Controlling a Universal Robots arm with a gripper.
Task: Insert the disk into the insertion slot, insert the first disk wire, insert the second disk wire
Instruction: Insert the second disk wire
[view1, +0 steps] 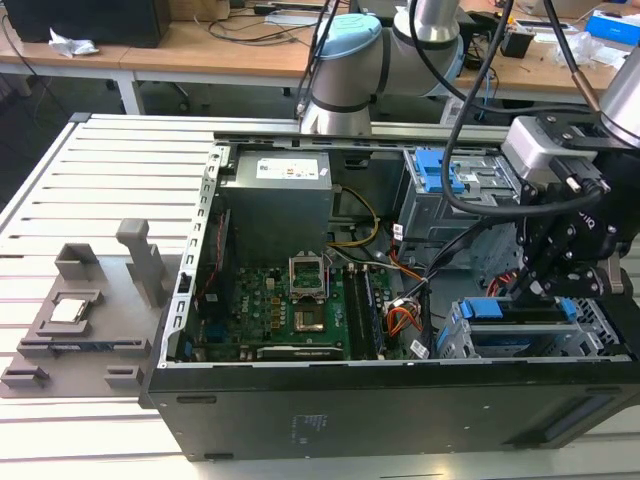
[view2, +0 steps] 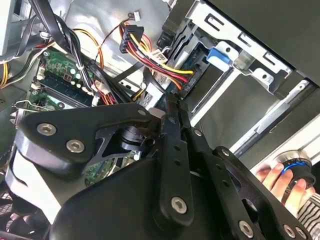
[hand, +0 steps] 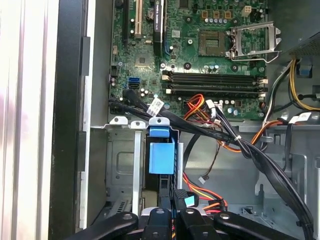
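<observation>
The disk (view1: 507, 309), silver in a bright blue carrier (hand: 161, 150), lies inside the insertion slot (view1: 590, 338), the low grey perforated cage at the case's front corner on the exterior view's right. The carrier's blue tab (view2: 220, 54) pokes out of the cage (view2: 250, 47). My gripper (view2: 173, 103) hangs just above the disk's rear edge. Its two black fingers (hand: 189, 221) are pressed together on a black connector of a disk wire (view2: 150, 60), a black cable beside a red, yellow and black bundle. The gripper (view1: 548, 287) hides that connector in the exterior view.
The open computer case holds the motherboard (view1: 290, 300), the power supply (view1: 275, 195) and a taller grey cage with a blue piece (view1: 440, 175). Thick black cables (hand: 240, 142) cross beside the slot. A person's hand (view2: 272, 175) holds a device outside the case. Grey fixtures (view1: 75, 320) sit on the table.
</observation>
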